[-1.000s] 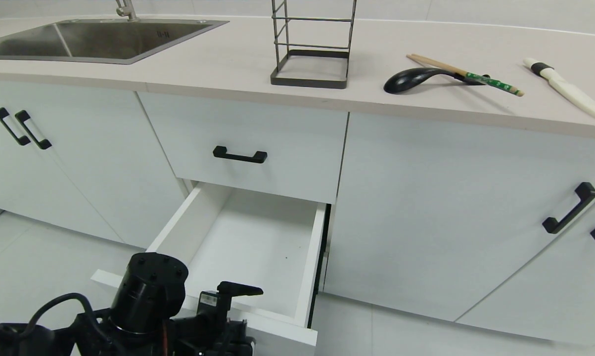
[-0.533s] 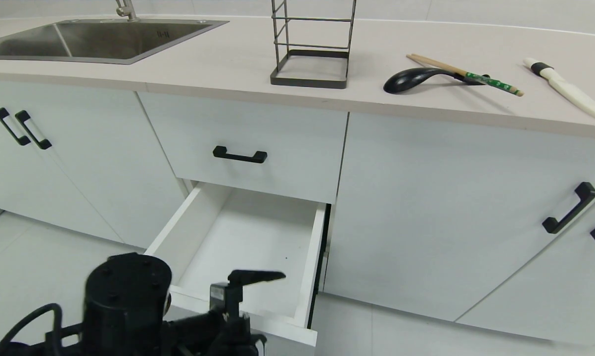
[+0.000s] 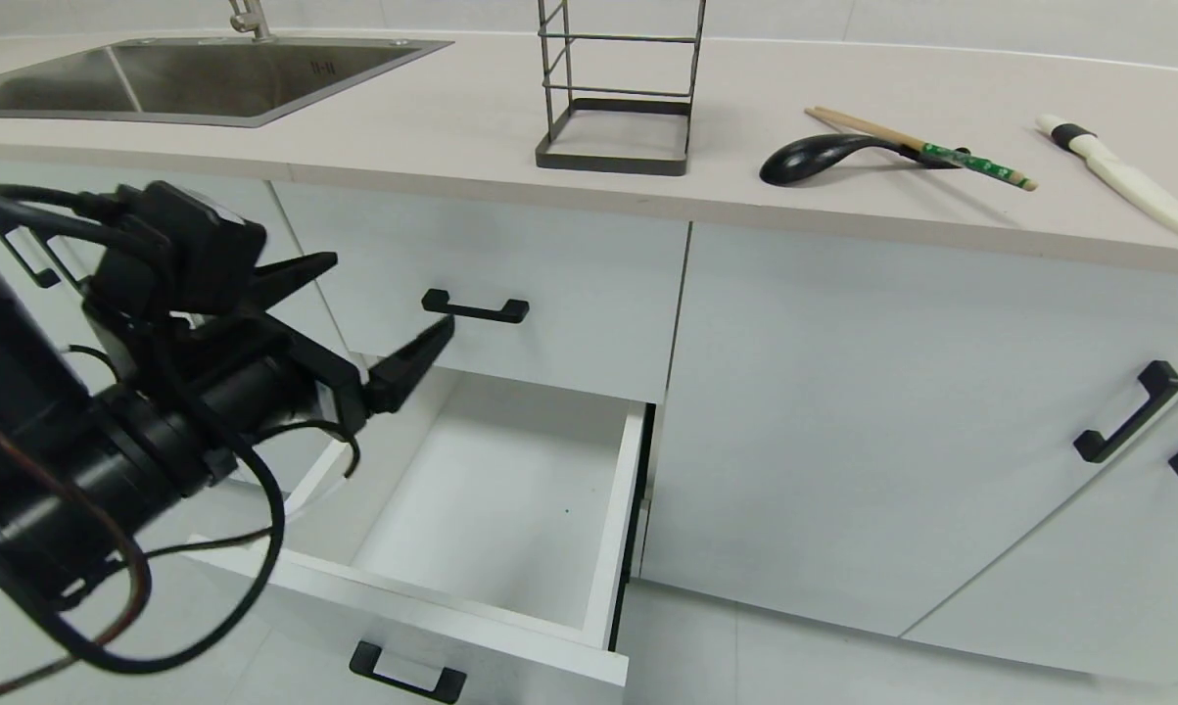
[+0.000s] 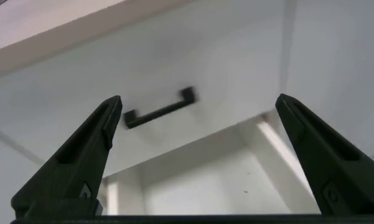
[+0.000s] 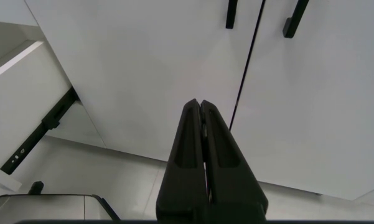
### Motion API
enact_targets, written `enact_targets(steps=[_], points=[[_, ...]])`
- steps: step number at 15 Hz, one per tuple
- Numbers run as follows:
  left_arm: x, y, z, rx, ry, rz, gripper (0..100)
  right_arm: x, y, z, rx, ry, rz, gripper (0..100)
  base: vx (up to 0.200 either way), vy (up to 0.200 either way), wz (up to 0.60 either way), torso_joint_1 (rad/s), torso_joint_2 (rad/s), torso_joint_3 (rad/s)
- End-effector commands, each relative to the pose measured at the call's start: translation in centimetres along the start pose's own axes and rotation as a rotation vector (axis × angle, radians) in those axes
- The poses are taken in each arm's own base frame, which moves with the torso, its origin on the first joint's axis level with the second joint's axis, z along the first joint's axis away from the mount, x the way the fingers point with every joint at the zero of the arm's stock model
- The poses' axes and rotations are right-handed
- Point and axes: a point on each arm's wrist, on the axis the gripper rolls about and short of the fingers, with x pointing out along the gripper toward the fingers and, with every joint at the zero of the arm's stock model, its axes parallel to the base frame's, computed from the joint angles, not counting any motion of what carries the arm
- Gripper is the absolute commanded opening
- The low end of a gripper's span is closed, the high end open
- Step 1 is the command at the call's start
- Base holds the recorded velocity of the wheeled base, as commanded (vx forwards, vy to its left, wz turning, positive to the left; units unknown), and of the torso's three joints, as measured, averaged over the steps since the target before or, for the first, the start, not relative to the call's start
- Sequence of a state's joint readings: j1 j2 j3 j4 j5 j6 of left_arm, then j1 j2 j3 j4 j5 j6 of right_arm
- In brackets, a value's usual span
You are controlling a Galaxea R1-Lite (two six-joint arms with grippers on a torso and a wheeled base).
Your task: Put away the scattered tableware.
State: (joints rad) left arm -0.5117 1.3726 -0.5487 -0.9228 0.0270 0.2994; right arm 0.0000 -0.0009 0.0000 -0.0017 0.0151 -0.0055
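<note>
Little is done so far. The drawer (image 3: 491, 490) below the rack (image 3: 611, 160) stands pulled out and bare inside, so the place for the tableware looks ready, but nothing has gone into it.

All three pieces lie on the surface (image 3: 432, 108) to the right of the rack. The spoon (image 3: 814, 157) is nearest it, and the chopsticks (image 3: 917, 147) cross the spoon's handle and seem to touch it. The knife (image 3: 1127, 181) is farthest right, well apart from the rack. None is held.

The left tool (image 3: 391, 292) hangs below and left of the rack, in front of the closed upper drawer (image 3: 549, 264), its fingers spread wide with nothing between them. The right tool (image 5: 201, 106) is low before the doors (image 5: 143, 81), below and right of the rack, its fingers pressed together on nothing.

What is left, by my reading, is the whole of the putting away. Each piece has to be picked off the surface and laid in the drawer, and the drawer probably shut after.
</note>
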Motion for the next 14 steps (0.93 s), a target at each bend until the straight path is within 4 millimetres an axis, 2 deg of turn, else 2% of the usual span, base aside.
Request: enact_targets(steps=[1, 5, 6, 7, 8, 9, 10, 11, 12, 14], points=[[-0.7, 3.7, -0.9, -0.038, 0.011, -0.007, 100, 0.0, 0.0, 0.0, 0.001, -0.001, 0.000, 0, 0.000, 0.000, 0.00, 0.000, 0.00, 0.000], [-5.8, 2.7, -0.6, -0.041, -0.044, -0.082, 100, 0.0, 0.0, 0.0, -0.001, 0.001, 0.000, 0, 0.000, 0.000, 0.00, 0.000, 0.00, 0.000], [-8.0, 2.9, -0.1, -0.053, -0.088, -0.032, 100, 0.0, 0.0, 0.0, -0.001, 0.001, 0.000, 0, 0.000, 0.000, 0.00, 0.000, 0.00, 0.000], [-9.1, 3.0, 0.2, -0.044, -0.110, -0.006, 100, 0.0, 0.0, 0.0, 0.001, 0.001, 0.000, 0, 0.000, 0.000, 0.00, 0.000, 0.00, 0.000], [-12.4, 3.0, 0.5, -0.012, -0.164, 0.075, 100, 0.0, 0.0, 0.0, 0.001, 0.001, 0.000, 0, 0.000, 0.000, 0.00, 0.000, 0.00, 0.000], [-13.4, 2.9, 0.4, -0.002, -0.172, 0.102, 100, 0.0, 0.0, 0.0, -0.001, 0.001, 0.000, 0, 0.000, 0.000, 0.00, 0.000, 0.00, 0.000], [-16.4, 2.1, -0.1, 0.019, -0.204, 0.166, 100, 0.0, 0.0, 0.0, -0.001, 0.001, 0.000, 0, 0.000, 0.000, 0.00, 0.000, 0.00, 0.000], [-16.8, 1.9, -0.2, 0.021, -0.208, 0.169, 100, 0.0, 0.0, 0.0, -0.001, 0.001, 0.000, 0, 0.000, 0.000, 0.00, 0.000, 0.00, 0.000], [-20.0, 0.2, -1.7, 0.023, -0.212, 0.170, 100, 0.0, 0.0, 0.0, 0.001, 0.001, 0.000, 0, 0.000, 0.000, 0.00, 0.000, 0.00, 0.000], [-22.8, -1.7, -4.4, -0.008, -0.170, 0.156, 100, 0.0, 0.0, 0.0, -0.001, 0.001, 0.000, 0, 0.000, 0.000, 0.00, 0.000, 0.00, 0.000]])
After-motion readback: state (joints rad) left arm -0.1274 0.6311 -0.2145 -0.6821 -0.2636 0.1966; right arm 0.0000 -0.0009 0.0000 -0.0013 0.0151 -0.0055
